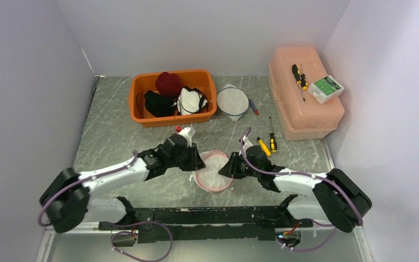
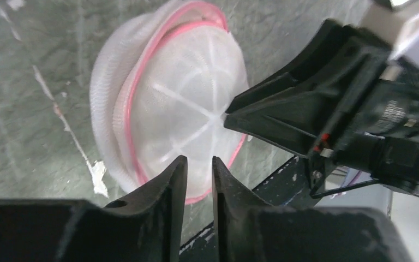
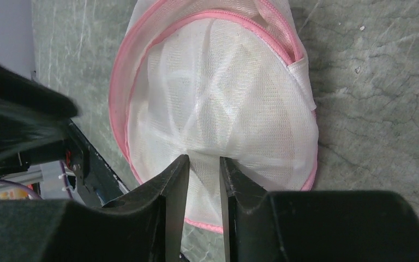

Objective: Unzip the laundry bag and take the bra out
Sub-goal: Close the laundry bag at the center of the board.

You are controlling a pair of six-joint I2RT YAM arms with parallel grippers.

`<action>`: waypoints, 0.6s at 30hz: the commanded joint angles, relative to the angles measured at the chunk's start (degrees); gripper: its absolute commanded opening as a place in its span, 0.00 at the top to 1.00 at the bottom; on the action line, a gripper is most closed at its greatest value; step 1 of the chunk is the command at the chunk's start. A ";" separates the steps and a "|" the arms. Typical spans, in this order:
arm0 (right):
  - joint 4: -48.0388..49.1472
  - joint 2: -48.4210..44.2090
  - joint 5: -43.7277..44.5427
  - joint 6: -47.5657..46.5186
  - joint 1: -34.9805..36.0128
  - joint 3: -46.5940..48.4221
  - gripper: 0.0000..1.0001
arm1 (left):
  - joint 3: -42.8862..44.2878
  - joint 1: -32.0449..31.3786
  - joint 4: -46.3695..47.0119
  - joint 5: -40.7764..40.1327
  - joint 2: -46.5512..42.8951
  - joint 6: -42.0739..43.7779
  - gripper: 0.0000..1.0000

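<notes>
grey-green marbled tabletop (image 1: 114,139) under pink-trimmed laundry bag (image 1: 214,173), pale lilac walls (image 1: 27,82) around

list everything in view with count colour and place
laundry bag: one, white mesh, pink trim, between the grippers
second mesh bag: one, white, right of the bin
bin: one, orange, back centre
clothes: several, dark red, black, white, in the bin
storage box: one, pale pink, back right
small box: one, white and green, on the storage box
screwdrivers: about four, yellow and black, table and storage box
table: one, grey-green
left gripper: one, black, slightly open by the laundry bag
right gripper: one, black, slightly open over the laundry bag's mesh
</notes>
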 commanded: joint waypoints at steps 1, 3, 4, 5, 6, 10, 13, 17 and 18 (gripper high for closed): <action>-0.98 1.40 2.95 -0.52 0.03 1.45 0.68 | 1.16 -0.69 9.80 5.14 9.97 0.90 0.77; -1.58 1.83 2.81 -0.91 0.03 2.09 0.68 | 2.57 -0.72 9.75 5.18 13.34 1.26 0.80; -1.85 1.95 2.76 -0.96 0.02 2.41 0.68 | 2.53 -0.74 10.53 5.32 14.43 1.34 0.81; -2.12 1.96 2.76 -1.06 0.07 2.59 0.67 | 2.10 -0.75 11.10 5.13 15.19 1.07 0.81; -2.45 1.82 2.82 -1.12 0.20 2.78 0.67 | 1.54 -0.73 11.14 4.70 16.04 0.63 0.82; -3.27 0.86 3.50 -1.14 0.74 2.73 0.64 | 0.30 -0.68 8.90 1.34 18.49 -1.18 0.86; -4.05 0.39 3.95 -1.54 1.21 2.90 0.63 | -1.18 -0.68 9.40 -0.19 18.99 -2.45 0.86; -5.43 1.31 4.10 -2.32 1.98 3.66 0.60 | -2.29 -0.68 10.30 -1.42 20.01 -3.70 0.86; -5.84 1.40 4.10 -2.44 2.13 3.77 0.59 | -2.50 -0.70 10.41 -1.48 20.34 -3.92 0.87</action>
